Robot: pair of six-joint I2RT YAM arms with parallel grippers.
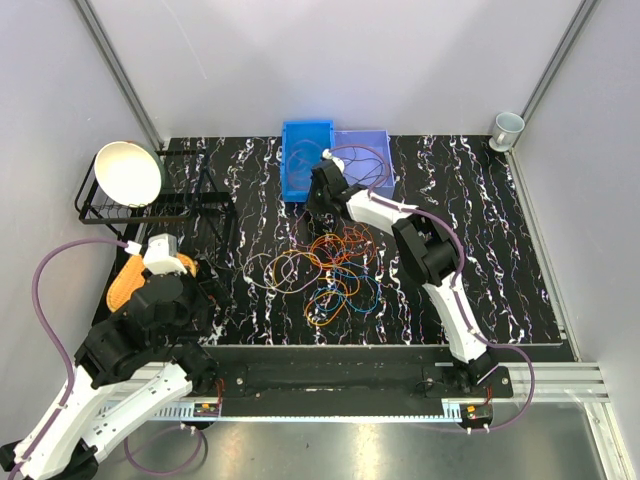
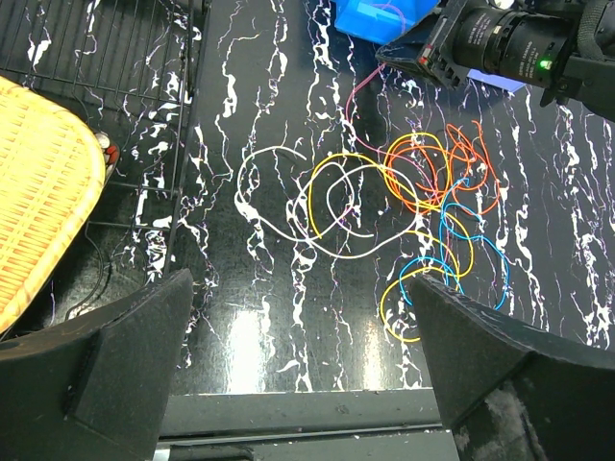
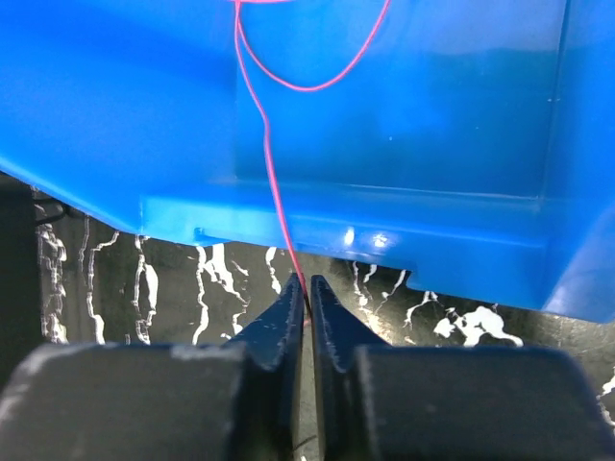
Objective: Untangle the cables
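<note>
A tangle of thin cables (image 1: pixel 330 270), orange, yellow, blue and white, lies on the black marbled table centre; it also shows in the left wrist view (image 2: pixel 413 206). My right gripper (image 3: pixel 307 286) is shut on a thin red cable (image 3: pixel 267 163) that runs up over the wall of the blue bin (image 3: pixel 404 125) and loops inside it. In the top view the right gripper (image 1: pixel 322 190) is at the front of the blue bin (image 1: pixel 305 160). My left gripper (image 2: pixel 298 317) is open and empty, raised near the table's front edge, left of the tangle.
A second, paler blue bin (image 1: pixel 362 150) stands beside the first. A black wire rack (image 1: pixel 150 195) holding a white bowl (image 1: pixel 128 172) stands at back left, a woven yellow item (image 2: pixel 38 192) near it. A cup (image 1: pixel 507 127) stands at back right.
</note>
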